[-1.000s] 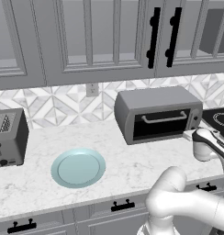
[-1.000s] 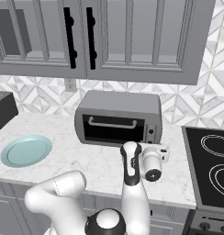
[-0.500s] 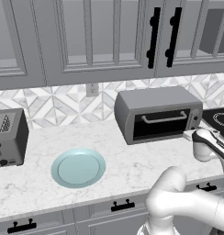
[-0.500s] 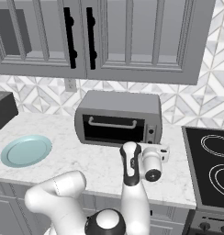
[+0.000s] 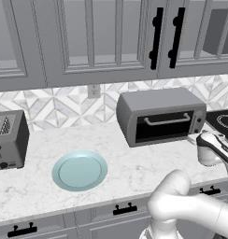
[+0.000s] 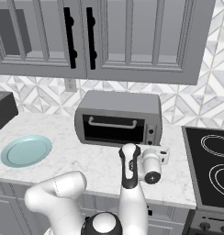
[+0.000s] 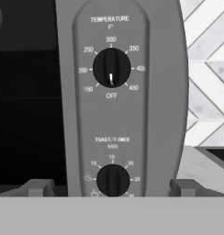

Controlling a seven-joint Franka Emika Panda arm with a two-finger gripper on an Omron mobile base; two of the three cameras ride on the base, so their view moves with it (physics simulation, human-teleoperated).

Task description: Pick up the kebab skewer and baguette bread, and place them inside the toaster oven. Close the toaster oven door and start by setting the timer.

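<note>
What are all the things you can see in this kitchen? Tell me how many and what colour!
toaster oven: one, grey, on the counter by the back wall, door shut
toaster oven door: one, dark glass with a silver bar handle
knobs: two, black, on the oven's side panel, temperature above timer
plate: one, pale blue-green, on the counter left of the oven
slot toaster: one, grey, at the counter's left end
counter: one, white marble
stove top: one, black, right of the counter
wall cabinets: grey, black handles, above the counter
gripper: one, open, dark tips facing the timer knob
</note>
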